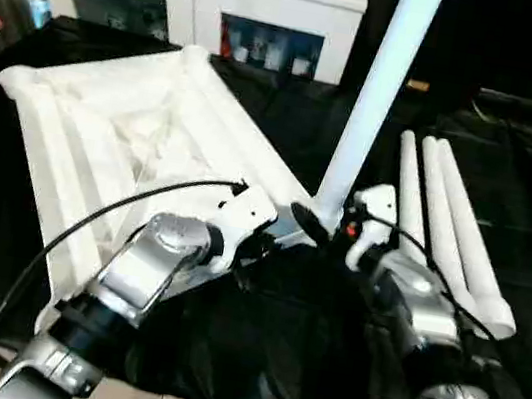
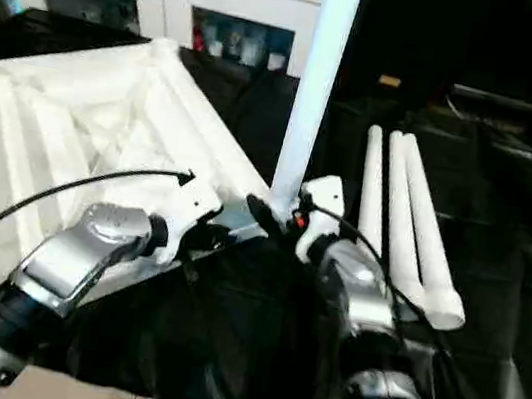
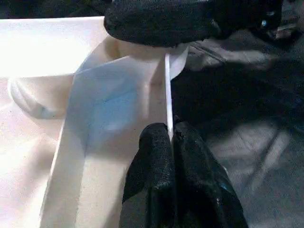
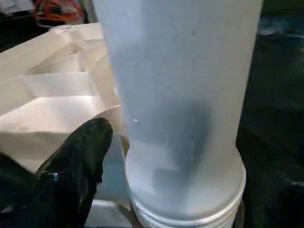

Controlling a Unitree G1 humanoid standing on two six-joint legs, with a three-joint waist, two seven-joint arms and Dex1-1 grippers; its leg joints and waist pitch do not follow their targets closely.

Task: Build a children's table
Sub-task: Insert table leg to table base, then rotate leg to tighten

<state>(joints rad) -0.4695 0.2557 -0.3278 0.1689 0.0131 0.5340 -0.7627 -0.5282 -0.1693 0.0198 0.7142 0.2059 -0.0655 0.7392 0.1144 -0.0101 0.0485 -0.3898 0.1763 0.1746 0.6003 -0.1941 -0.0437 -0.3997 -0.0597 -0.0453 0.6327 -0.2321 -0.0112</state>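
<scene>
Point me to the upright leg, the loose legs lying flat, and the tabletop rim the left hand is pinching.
Upright leg [image 1: 370, 105], left eye view, mid-shaft.
Loose legs [image 1: 449, 224], left eye view, middle one's shaft.
Tabletop rim [image 3: 167, 90], left wrist view, thin edge above the fingertips.
Left hand [image 3: 172, 137], left wrist view, between fingertips.

Your counter [image 1: 290, 112] is draped in black cloth. On it you have the upturned white table top [image 1: 104, 133], and well to its right three loose white legs [image 1: 449, 229] lying side by side, the left one a little apart.

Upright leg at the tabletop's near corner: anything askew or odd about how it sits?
The upright leg stands straight, but threads at its base are exposed above the corner socket, so it seems not fully seated.
</scene>
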